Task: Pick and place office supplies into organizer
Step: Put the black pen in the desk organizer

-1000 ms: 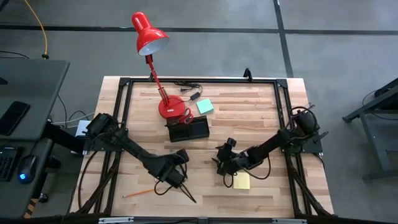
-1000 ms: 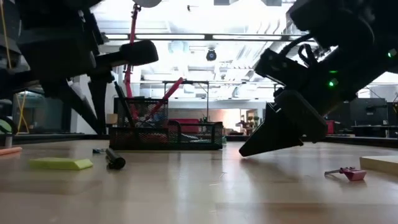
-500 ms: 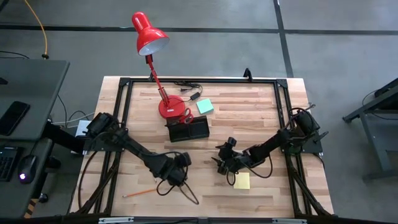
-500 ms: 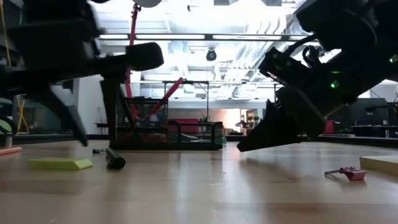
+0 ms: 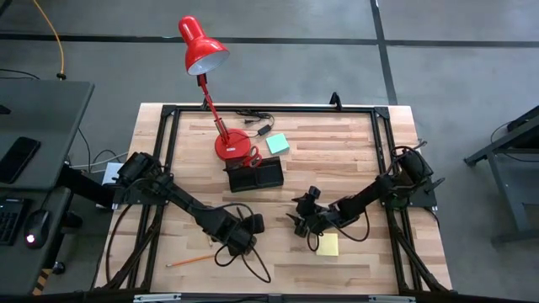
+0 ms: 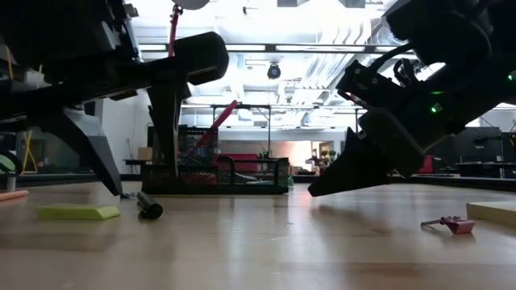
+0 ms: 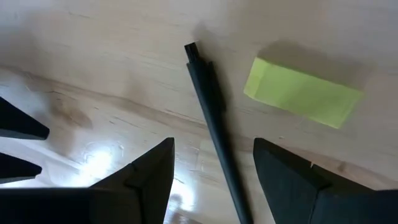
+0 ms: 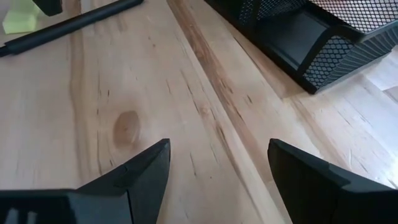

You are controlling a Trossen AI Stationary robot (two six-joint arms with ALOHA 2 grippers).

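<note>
Two dark arms reach in over the wooden table (image 5: 354, 151) in the high view. The left hand (image 5: 242, 238) hangs low near the front edge, with an orange pencil (image 5: 189, 262) beside it toward the left. The right hand (image 5: 300, 224) sits near the middle, just beside a yellow sticky-note pad (image 5: 328, 244). The black organizer (image 5: 255, 176) stands further back, touching the base of the red lamp (image 5: 204, 46), with red-handled scissors (image 5: 252, 155) at its rear and a teal pad (image 5: 277, 144) close by.

Low view: the left hand (image 6: 133, 165) stands with its fingers spread, tips near the table, over a black pen (image 6: 148, 205) that lies free beside a yellow-green piece (image 6: 79, 212). The right hand (image 6: 322, 192) tilts down toward the table, holding nothing. A small pink item (image 6: 451, 223) lies at the right.

Left wrist view: the fingers (image 7: 146, 177) are parted, and the pen (image 7: 214, 118) lies on the wood between them, ungripped, next to the yellow-green piece (image 7: 303, 92).

Right wrist view: the fingers (image 8: 140, 171) are apart and empty, facing bare wood, with the mesh organizer (image 8: 311, 37) beyond and the pen (image 8: 68, 28) off to one side.
</note>
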